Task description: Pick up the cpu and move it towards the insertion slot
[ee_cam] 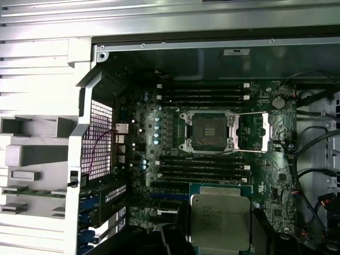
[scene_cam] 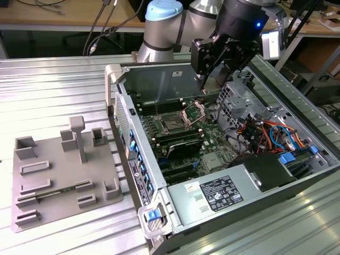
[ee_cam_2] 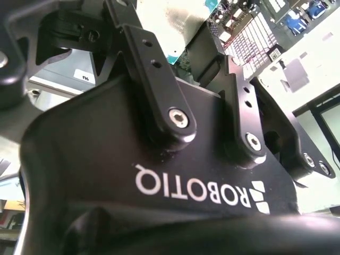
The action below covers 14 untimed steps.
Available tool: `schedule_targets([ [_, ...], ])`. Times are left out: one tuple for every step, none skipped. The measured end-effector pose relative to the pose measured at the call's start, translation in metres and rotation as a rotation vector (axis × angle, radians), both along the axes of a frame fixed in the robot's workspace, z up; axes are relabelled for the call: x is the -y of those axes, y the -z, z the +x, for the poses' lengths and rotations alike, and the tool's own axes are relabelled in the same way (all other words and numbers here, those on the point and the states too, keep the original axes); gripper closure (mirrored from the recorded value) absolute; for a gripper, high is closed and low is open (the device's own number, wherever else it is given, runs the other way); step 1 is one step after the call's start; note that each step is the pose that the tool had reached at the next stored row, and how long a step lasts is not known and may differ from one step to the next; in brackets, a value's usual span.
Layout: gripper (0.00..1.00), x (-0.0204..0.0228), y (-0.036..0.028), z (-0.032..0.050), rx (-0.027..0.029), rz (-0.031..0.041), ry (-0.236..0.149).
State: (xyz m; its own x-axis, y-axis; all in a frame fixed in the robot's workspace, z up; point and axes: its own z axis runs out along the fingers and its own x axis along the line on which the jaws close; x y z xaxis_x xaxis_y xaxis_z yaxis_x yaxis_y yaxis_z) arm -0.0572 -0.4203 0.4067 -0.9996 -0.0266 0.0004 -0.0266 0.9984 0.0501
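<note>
In the exterior view, the black two-fingered gripper on the grey and pale-blue robot arm hung at the upper middle of the frame, over the far edge of the open grey metal computer case, which lay on its side on the ribbed silver metal table. A flat grey plastic fixture tray with raised blocks sat at the lower left of that frame, just beside the case.

In the first wrist view, the small flat square cpu with a pale silvery-grey metal top sat at the lower middle of the frame, held between the dark gripper fingers, which pressed against its two opposite sides; the tool was clamped on the chip. The cpu was raised above the green motherboard, in front of the long black memory slots.

The square insertion slot with a dark centre and shiny silver metal frame lay near the middle of that frame, above the cpu and apart from it, with its hinged metal retention plate swung open to the frame's right. In the exterior view the same socket showed inside the case, below and to the frame's left of the gripper.

In the second wrist view, the black gripper body and its linkage arms crossed the frame from close up.
</note>
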Motion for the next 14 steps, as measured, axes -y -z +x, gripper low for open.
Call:
schedule_targets([
  [0.45,0.0000,0.0001,0.0008,0.0000,0.0000,0.000],
  [0.45,0.0000,0.0002,0.0018,0.0000,-0.0001,0.000],
  [0.45,0.0000,0.0003,0.0025,0.0000,0.0000,0.000],
  [0.45,0.0000,0.0004,0.0035,0.0000,0.0000,0.000],
  [0.45,0.0000,0.0005,0.0044,0.0000,-0.0001,0.000],
  [0.45,0.0000,0.0006,0.0053,0.0000,-0.0001,0.000],
  [0.45,0.0000,0.0007,0.0061,0.0000,-0.0001,0.000],
  [0.45,-0.0001,0.0009,0.0075,0.0000,0.0000,0.000],
  [0.45,-0.0001,0.0011,0.0084,0.0000,0.0000,0.000],
  [0.45,-0.0001,0.0012,0.0093,0.0000,0.0000,0.000],
  [0.45,-0.0001,0.0014,0.0107,0.0000,0.0000,0.000],
  [0.45,-0.0001,0.0016,0.0122,0.0000,0.0000,0.000],
  [0.45,-0.0001,0.0017,0.0133,0.0000,0.0000,0.000],
  [0.45,-0.0001,0.0018,0.0141,0.0000,0.0000,0.000],
])
